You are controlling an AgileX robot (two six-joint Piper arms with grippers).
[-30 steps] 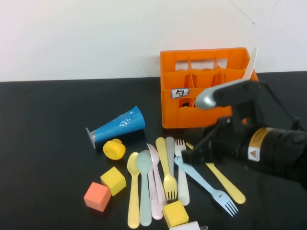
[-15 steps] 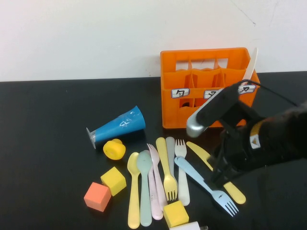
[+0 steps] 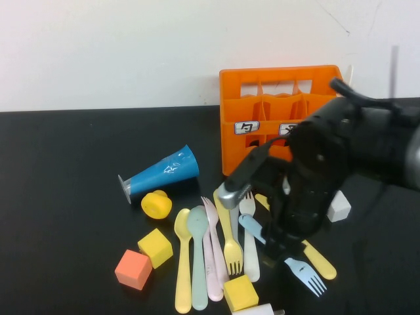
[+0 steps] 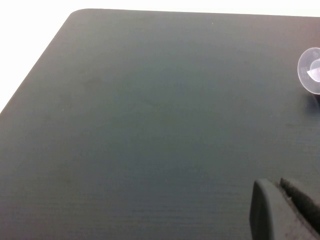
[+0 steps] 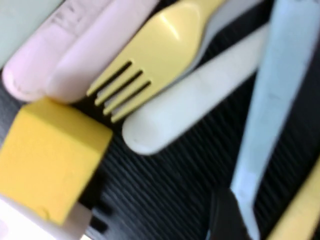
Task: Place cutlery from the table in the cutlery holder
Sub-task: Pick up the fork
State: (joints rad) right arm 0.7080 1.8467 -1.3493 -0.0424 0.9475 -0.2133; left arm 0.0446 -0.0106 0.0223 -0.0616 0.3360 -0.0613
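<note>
Low over the forks, right arm bent down in front of the crate

Down on the black table [image 3: 65, 197], the cutlery lies in a loose bunch in front of the orange crate [image 3: 289, 141], which stands at the back near the wall. None of these pieces is in the crate. From the robot's left to its right the bunch runs: a yellow spoon [image 3: 182, 262], a grey-green spoon [image 3: 197, 256], a pink piece [image 3: 211, 262], a yellow fork [image 3: 228, 236] and a white fork [image 3: 249, 243], all close side by side. A light blue fork [image 3: 305, 272] lies slanted just to their right, with a yellow knife [image 3: 318, 259] beyond it.

The right gripper [image 3: 274, 252] is low over the middle of the light blue fork, its arm covering that part of the handle. Whether it is spread or closed, I cannot tell. Its wrist camera looks closely at the light blue handle, the white handle and the yellow fork's prongs beside a yellow cube [image 5: 50, 160].

The left gripper [image 4: 281, 182] is out of the high view. Its own camera shows it over bare tabletop, well away from the cutlery, its tips pressed together and holding nothing.

A blue cone [image 3: 161, 172] lies on its side left of the crate. An orange cube [image 3: 132, 269] sits near the spoons, and a white cube [image 3: 338, 207] sits right of the arm.
</note>
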